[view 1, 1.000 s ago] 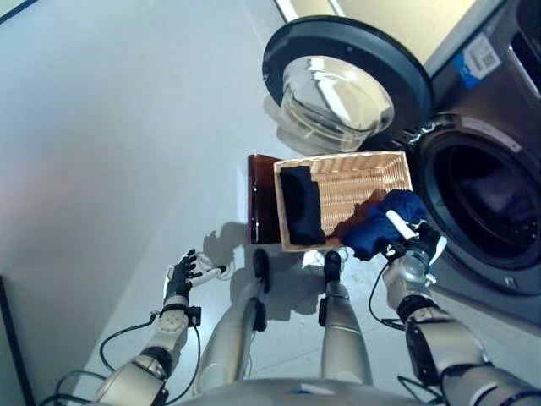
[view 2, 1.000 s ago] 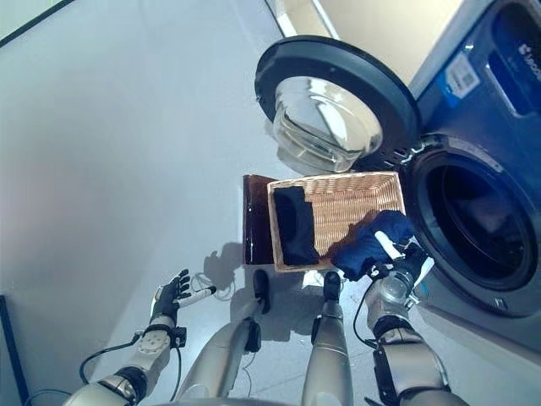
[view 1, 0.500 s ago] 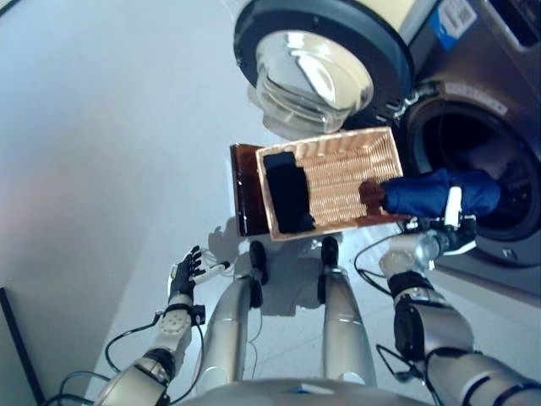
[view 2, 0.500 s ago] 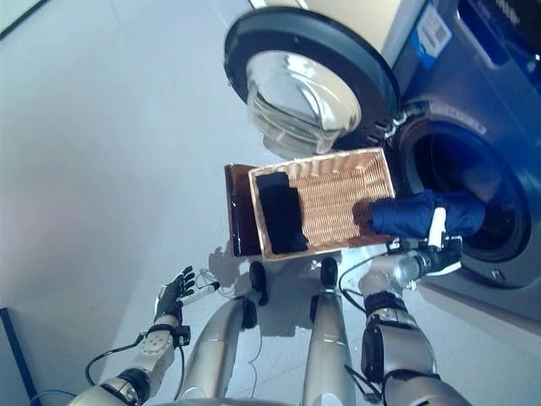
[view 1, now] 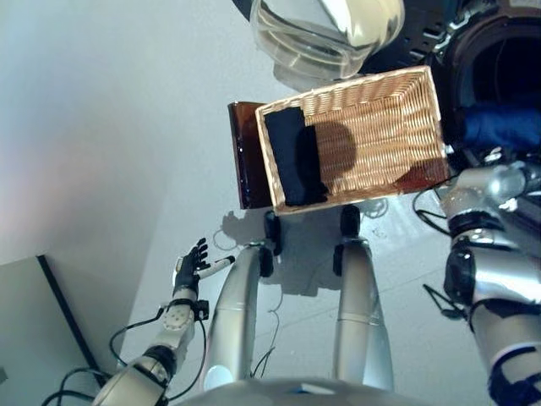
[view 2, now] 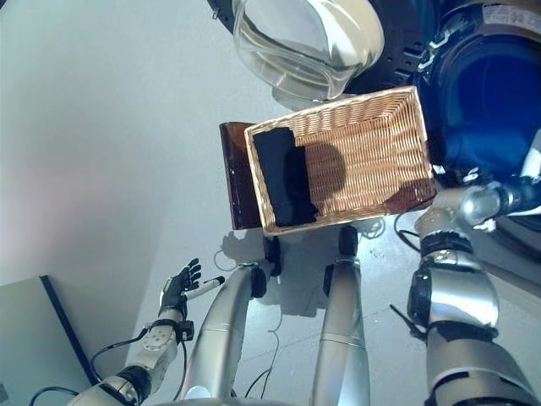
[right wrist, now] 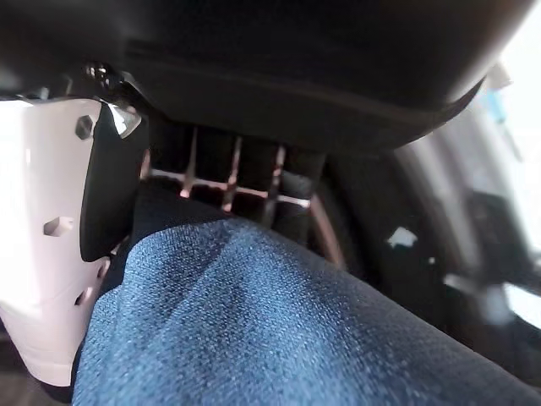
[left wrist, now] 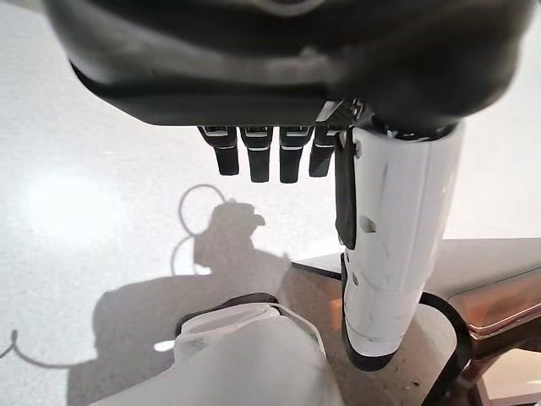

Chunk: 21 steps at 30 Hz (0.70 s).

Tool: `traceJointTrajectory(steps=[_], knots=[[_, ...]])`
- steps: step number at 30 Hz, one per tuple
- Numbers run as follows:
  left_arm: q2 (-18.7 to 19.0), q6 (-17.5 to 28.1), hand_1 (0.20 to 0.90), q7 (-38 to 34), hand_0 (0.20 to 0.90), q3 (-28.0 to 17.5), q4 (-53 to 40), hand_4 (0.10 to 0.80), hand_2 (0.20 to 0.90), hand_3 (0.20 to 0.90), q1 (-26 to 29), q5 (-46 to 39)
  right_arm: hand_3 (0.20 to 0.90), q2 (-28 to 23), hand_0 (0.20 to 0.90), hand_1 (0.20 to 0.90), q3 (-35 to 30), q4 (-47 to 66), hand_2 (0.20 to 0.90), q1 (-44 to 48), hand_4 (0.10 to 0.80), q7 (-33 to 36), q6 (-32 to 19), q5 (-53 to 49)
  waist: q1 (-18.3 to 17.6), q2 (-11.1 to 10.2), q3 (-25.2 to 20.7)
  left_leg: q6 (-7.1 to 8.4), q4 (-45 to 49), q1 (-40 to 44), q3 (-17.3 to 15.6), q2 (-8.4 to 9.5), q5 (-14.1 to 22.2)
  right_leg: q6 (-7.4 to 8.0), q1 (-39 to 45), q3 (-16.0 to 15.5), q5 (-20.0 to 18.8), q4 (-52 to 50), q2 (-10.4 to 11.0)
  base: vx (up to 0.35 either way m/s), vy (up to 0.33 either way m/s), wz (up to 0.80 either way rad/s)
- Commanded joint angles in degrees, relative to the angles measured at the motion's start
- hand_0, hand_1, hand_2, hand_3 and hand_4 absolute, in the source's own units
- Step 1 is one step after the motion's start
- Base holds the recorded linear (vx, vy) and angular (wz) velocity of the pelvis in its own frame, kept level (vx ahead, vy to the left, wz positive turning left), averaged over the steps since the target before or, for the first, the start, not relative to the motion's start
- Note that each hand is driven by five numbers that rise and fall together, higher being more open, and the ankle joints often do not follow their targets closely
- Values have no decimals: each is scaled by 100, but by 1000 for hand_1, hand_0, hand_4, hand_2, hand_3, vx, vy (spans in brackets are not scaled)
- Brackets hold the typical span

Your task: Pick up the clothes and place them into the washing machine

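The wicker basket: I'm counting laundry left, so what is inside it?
Inside the wicker basket one dark garment lies against its left end. The rest shows bare weave, though shadow darkens the right corner, so nothing small can be ruled out there.

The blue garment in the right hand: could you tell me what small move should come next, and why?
Probably open the right hand and let go. The blue garment already lies inside the washing machine drum, with the fingers curled round it in the right wrist view. A black garment waits in the wicker basket.

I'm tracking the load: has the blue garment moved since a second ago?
Yes. The blue garment went from the basket's corner into the washer drum, held by the right hand.
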State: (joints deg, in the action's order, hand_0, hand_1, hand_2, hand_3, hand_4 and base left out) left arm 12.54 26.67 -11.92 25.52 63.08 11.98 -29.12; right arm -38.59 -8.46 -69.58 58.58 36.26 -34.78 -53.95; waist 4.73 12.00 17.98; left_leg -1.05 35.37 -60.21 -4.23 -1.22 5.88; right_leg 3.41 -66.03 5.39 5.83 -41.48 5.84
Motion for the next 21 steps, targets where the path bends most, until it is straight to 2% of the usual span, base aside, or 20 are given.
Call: traceJointTrajectory(steps=[1,4,7,8,11,15,19,20,21], knots=[[303,195,900,-175,900,-221,64,800,900,900,-258,-63,200,-1060,200,200,561,280,200,439,300,50,-331,620,32,251,-349,179,-4,173,326,-110,417,-305,526,-220,239,415,-243,64,-40,10],[399,243,900,-245,900,-217,-103,800,900,900,-360,-33,200,-1538,200,200,860,426,200,861,300,241,-281,957,74,288,-391,293,-633,312,340,-96,140,-275,570,-242,215,668,-189,31,-45,14],[426,285,900,-278,900,-225,-213,800,900,900,-391,-22,200,-1763,200,200,1140,479,200,1201,300,377,-244,1165,65,327,-378,347,-976,430,337,-74,-45,-263,584,-251,180,772,-146,10,-34,18],[490,312,900,-306,900,-213,-276,800,900,900,-405,-10,200,-2038,200,200,1378,605,200,1442,300,466,-199,1374,91,318,-393,397,-1238,516,351,-56,-184,-256,572,-247,174,830,-140,4,-38,21],[576,341,900,-356,900,-178,-412,800,900,900,-452,65,200,-2352,200,200,1917,511,200,2009,300,544,-92,1625,145,349,-401,429,-1646,654,369,-10,-400,-243,561,-244,140,896,-123,8,-22,22],[577,352,900,-395,900,-175,-491,800,900,900,-491,103,200,-2553,200,200,2399,407,200,2554,300,538,-37,1659,174,425,-451,455,-2198,914,351,13,-636,-194,558,-226,118,1019,-68,11,3,7],[543,359,900,-397,900,-139,-560,800,900,900,-548,131,200,-2584,200,200,2436,255,200,2620,300,493,-18,1625,209,489,-502,456,-2386,1062,358,53,-707,-163,647,-214,107,1091,-46,14,8,1],[524,342,900,-384,900,-128,-547,800,900,900,-590,133,900,-2577,900,900,2461,137,900,2651,800,444,13,1597,222,510,-541,457,-2454,1136,353,72,-729,-153,686,-216,102,1113,-34,40,21,0],[520,334,900,-380,900,-135,-503,800,900,900,-595,129,900,-2570,900,900,2483,78,900,2664,800,412,43,1604,230,508,-556,463,-2477,1163,342,74,-741,-146,708,-223,89,1127,-18,34,17,-1]])
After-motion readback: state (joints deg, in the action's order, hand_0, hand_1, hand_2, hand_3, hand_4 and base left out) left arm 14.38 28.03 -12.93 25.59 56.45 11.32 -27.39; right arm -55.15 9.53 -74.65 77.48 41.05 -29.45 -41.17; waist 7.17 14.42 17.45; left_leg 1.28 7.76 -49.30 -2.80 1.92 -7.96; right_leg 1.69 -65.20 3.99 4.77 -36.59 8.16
